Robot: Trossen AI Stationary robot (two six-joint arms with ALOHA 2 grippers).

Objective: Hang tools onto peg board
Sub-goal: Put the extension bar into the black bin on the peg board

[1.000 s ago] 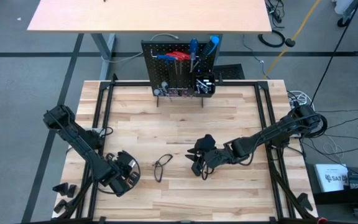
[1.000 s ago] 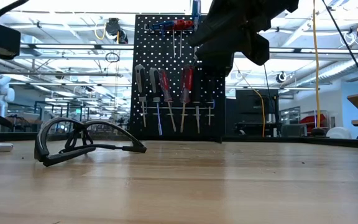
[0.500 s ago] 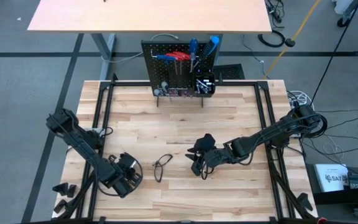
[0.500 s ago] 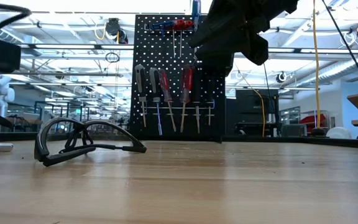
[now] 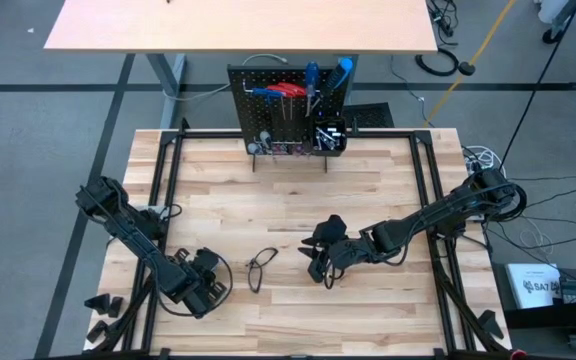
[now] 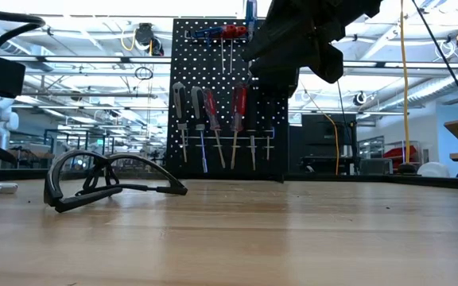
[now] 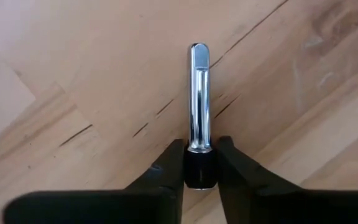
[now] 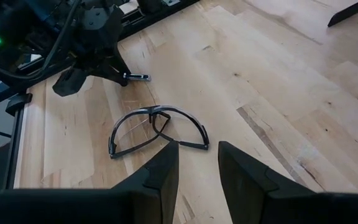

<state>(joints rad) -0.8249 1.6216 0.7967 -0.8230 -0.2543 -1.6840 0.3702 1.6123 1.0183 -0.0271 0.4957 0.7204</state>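
Note:
The peg board (image 5: 288, 105) stands upright at the table's far edge, with several screwdrivers (image 6: 213, 119) hanging on its hooks. A small silver tool with a black end (image 7: 198, 93) lies flat on the wood near the table's near left. My left gripper (image 7: 199, 149) points down over it, shut on its black end. A pair of black-framed safety glasses rests on the table's middle. My right gripper (image 8: 197, 155) hovers open just to its right, holding nothing. My left gripper pinches the black end (image 7: 199, 171) of the silver tool between its two fingers. The fingers come from above, pointing steeply down, one on each side of the tool. The tool lies flat on the table, its silver shaft reaching out past the fingertips.
A small black bin (image 5: 329, 138) hangs on the peg board's right side. Black frame rails (image 5: 168, 170) run along the table's left and right sides. Loose black parts (image 5: 103, 305) lie at the near left corner. Bare wood stretches between the safety glasses and the peg board.
My left gripper has sunk a little toward the table at the near left. The safety glasses and my right arm have stayed where they were.

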